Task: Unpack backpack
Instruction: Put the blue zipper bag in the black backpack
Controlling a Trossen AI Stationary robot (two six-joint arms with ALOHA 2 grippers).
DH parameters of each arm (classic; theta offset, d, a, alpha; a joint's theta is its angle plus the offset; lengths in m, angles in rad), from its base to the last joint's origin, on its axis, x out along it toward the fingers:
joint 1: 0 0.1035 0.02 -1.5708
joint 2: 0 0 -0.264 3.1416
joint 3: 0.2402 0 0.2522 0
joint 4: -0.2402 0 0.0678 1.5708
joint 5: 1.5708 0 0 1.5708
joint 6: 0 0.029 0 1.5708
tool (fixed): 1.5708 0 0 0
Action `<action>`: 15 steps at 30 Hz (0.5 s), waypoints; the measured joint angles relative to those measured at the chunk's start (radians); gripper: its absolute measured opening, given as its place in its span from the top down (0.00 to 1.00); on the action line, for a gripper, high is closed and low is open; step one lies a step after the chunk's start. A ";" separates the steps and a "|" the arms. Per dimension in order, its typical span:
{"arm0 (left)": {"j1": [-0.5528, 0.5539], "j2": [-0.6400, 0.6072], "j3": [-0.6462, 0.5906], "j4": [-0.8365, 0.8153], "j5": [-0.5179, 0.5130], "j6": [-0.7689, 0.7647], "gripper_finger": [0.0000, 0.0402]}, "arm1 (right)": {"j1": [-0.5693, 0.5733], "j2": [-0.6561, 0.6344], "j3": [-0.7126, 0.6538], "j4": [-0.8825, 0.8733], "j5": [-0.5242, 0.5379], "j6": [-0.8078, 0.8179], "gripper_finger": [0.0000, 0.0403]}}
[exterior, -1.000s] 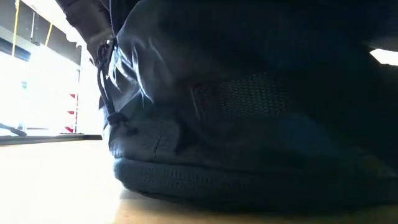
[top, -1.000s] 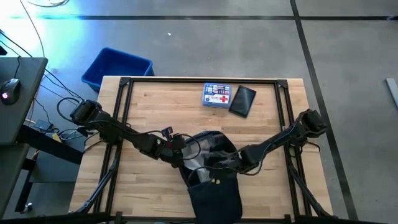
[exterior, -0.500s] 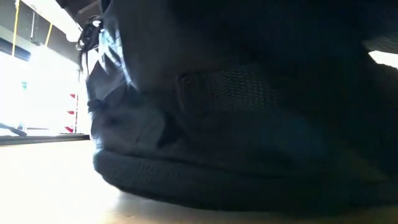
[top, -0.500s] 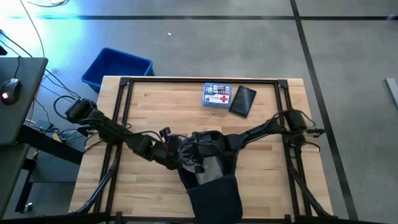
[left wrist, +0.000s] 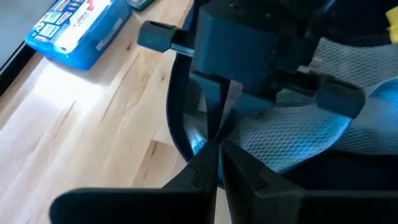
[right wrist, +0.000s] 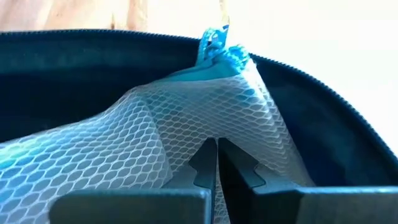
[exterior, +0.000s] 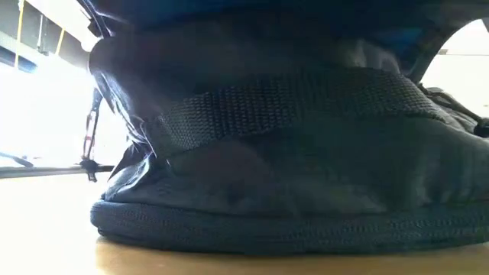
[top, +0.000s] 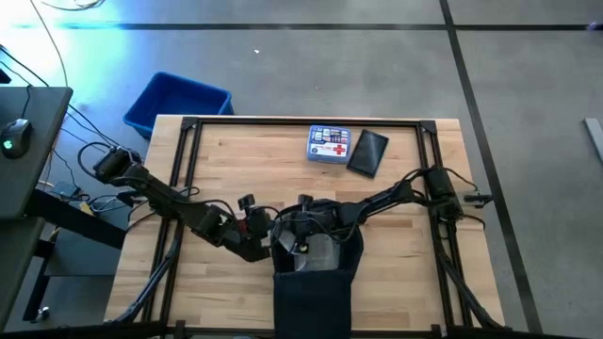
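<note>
The backpack [top: 314, 268] lies at the near middle of the wooden surface [top: 236, 169], its mouth open. Both tools meet at that opening: the left tool [left wrist: 217, 158] is closed on the backpack's dark rim, the right tool [right wrist: 216, 163] closed on pale mesh lining [right wrist: 155, 143] (inside it).
</note>
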 joint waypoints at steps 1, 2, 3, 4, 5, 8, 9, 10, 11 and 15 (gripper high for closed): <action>0.000 0.000 -0.005 0.007 -0.007 -0.001 1.00 | 0.003 0.000 0.000 -0.001 -0.001 -0.005 1.00; 0.005 0.000 -0.015 0.019 -0.015 -0.001 1.00 | 0.006 -0.002 0.000 -0.001 -0.002 -0.006 1.00; 0.014 0.000 -0.026 0.028 -0.022 0.006 1.00 | 0.007 -0.002 0.000 -0.002 -0.003 -0.005 1.00; 0.025 0.000 -0.041 0.045 -0.023 0.018 0.99 | 0.009 -0.002 0.000 -0.002 -0.006 -0.005 1.00; 0.040 0.000 -0.058 0.063 -0.022 0.029 0.98 | 0.012 -0.002 0.000 -0.002 -0.009 -0.003 1.00; 0.100 0.002 -0.099 0.129 -0.005 0.076 0.93 | 0.017 -0.002 -0.001 -0.002 -0.032 -0.001 1.00; 0.122 0.003 -0.110 0.163 0.012 0.099 0.90 | 0.019 -0.002 -0.001 -0.002 -0.038 -0.001 1.00; 0.147 0.002 -0.123 0.207 0.038 0.123 0.87 | 0.020 -0.002 -0.001 -0.002 -0.046 0.000 1.00; 0.172 0.002 -0.136 0.248 0.071 0.147 0.84 | 0.020 -0.003 -0.001 -0.002 -0.057 0.000 1.00; 0.275 0.004 -0.174 0.344 0.261 0.190 0.72 | 0.023 -0.003 -0.001 -0.002 -0.071 0.000 1.00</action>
